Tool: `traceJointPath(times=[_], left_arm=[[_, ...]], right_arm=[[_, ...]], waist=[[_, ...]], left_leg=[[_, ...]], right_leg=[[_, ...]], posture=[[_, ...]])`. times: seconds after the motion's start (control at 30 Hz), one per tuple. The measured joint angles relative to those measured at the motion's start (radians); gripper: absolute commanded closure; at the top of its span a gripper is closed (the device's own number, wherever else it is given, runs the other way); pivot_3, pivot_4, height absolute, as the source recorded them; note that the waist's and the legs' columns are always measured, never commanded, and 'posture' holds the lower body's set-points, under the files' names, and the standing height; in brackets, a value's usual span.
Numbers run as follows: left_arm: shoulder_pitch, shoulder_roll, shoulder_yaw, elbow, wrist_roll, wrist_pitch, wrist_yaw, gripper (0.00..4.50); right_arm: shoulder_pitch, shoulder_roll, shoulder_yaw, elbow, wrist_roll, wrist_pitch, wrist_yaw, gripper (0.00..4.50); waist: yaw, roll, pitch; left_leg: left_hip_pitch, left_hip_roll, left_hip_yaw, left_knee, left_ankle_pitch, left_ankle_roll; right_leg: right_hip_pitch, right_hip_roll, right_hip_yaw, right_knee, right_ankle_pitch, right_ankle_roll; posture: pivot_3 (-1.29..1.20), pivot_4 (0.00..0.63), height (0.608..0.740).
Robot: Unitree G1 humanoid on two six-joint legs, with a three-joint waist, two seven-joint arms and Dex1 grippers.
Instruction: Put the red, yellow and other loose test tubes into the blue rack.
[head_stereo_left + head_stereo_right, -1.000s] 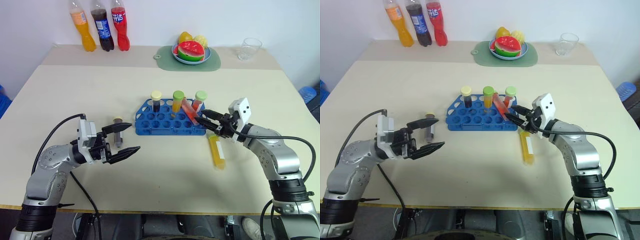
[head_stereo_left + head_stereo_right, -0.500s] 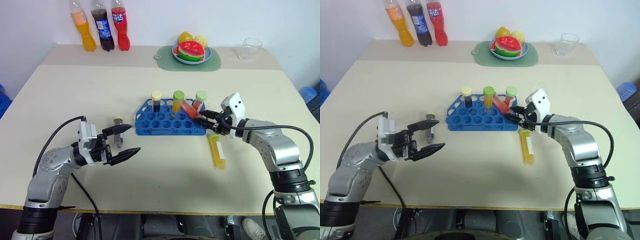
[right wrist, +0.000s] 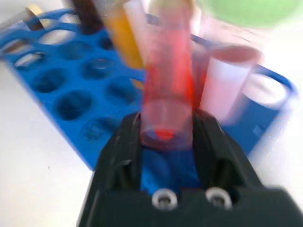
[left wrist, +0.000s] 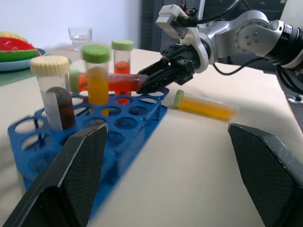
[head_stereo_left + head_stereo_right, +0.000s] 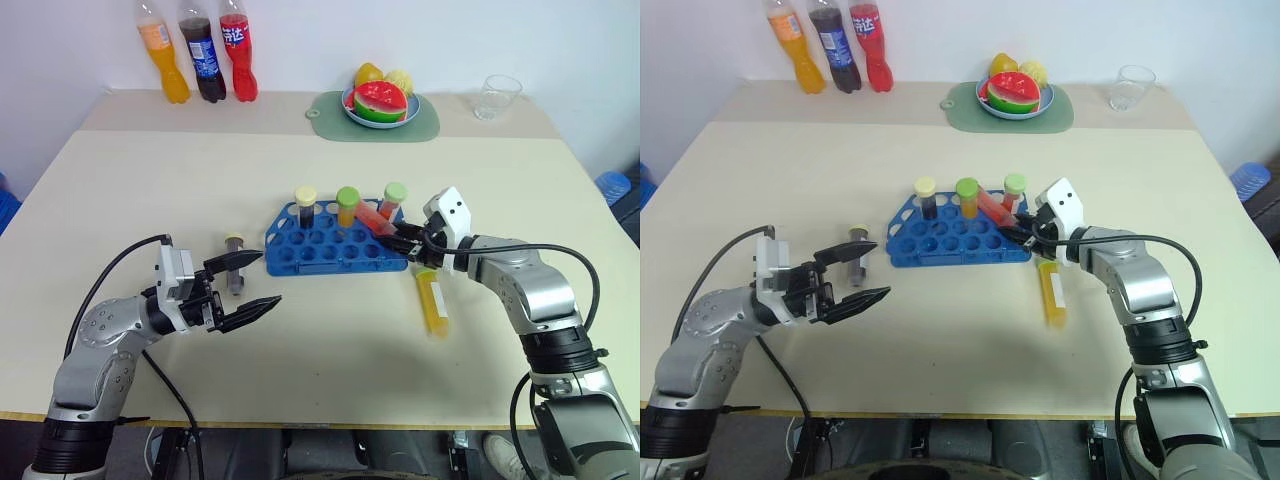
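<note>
The rack (image 5: 335, 246) sits near the middle of the desk (image 5: 320, 360) and serves as the landmark here. Three capped tubes stand upright in its far row: a dark one with a pale yellow cap (image 5: 305, 204), an orange-yellow one with a green cap (image 5: 347, 204), and a red one with a green cap (image 5: 392, 199).

The right claw (image 5: 402, 237) is at the rack's right end, its fingers clamped on the bottom end of a red tube (image 5: 375, 219). That tube lies tilted over the rack's right part, its far end reaching toward the standing orange-yellow tube, not seated in any hole. In the right wrist view the two black fingers (image 3: 122, 142) press both sides of the tube's rounded base, with the blue holes just behind.

A yellow tube (image 5: 432, 303) with a green cap and white label lies flat on the desk just right of the rack's near right corner, beside the right arm.

Left of the rack, a short way off, another dark tube (image 5: 235, 264) with a pale cap lies on the desk. The left claw (image 5: 250, 280) hovers beside it with its jaws spread wide and nothing between them; its upper finger crosses in front of that tube.

Far behind the rack stand three soda bottles (image 5: 197, 52), a fruit plate (image 5: 381, 104) on a green mat, and a clear glass (image 5: 498, 96).
</note>
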Motion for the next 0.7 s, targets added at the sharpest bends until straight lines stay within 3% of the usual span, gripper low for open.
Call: traceJointPath(times=[0.27, 0.7], left_arm=[[0.000, 0.000, 0.000, -0.007, 0.000, 0.000, 0.008, 0.28], [-0.032, -0.009, -0.014, 0.017, 0.001, 0.000, -0.005, 0.28]], right_arm=[[0.001, -0.001, -0.012, -0.001, 0.004, 0.000, -0.003, 3.60], [0.013, 0.041, -0.173, -0.061, 0.103, -0.004, -0.079, 3.60]], waist=[[0.001, 0.000, 0.000], [0.005, 0.000, 0.000]], left_leg=[[0.000, 0.000, 0.000, 0.000, 0.000, 0.000], [-0.001, 0.000, 0.000, 0.000, 0.000, 0.000]], right_leg=[[0.000, 0.000, 0.000, 0.000, 0.000, 0.000], [0.000, -0.001, 0.000, 0.000, 0.000, 0.000]], posture=[[0.00, 0.150, 0.740], [0.00, 0.150, 0.740]])
